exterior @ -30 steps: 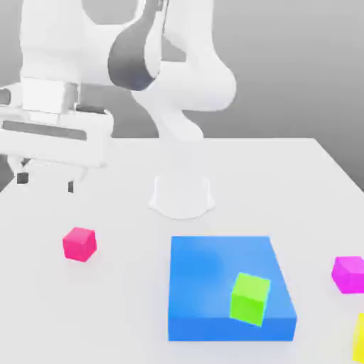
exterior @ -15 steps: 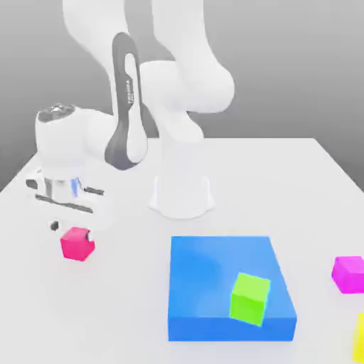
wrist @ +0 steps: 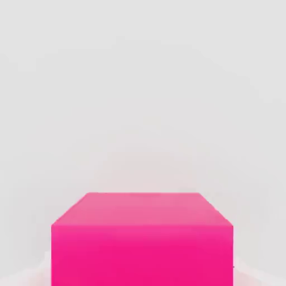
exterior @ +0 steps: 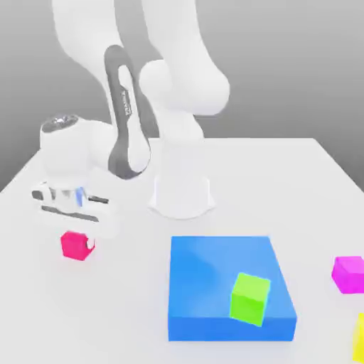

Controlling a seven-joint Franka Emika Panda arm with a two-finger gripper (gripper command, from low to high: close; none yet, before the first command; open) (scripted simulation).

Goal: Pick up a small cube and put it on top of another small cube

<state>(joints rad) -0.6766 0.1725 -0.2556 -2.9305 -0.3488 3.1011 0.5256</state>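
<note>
The small hot-pink cube (exterior: 75,246) rests on the white table (exterior: 106,313) at the exterior view's left. My gripper (exterior: 74,234) has come straight down over it and is shut on it, and the hand covers the cube's top. In the hand view the hot-pink cube (wrist: 142,240) looms close against the white table. The other small cube, a purplish magenta one (exterior: 349,274), sits on the table far off at the exterior view's right edge.
A large flat blue block (exterior: 213,274) lies between the two pink cubes, with a lime-green cube (exterior: 249,298) on its near right corner. A yellow cube (exterior: 359,338) shows at the right edge. The arm's white base (exterior: 181,195) stands behind the block.
The hand swung down from above the table's left side onto the hot-pink cube, then sank lower around it and its jaws closed. The cube has stayed in place.
</note>
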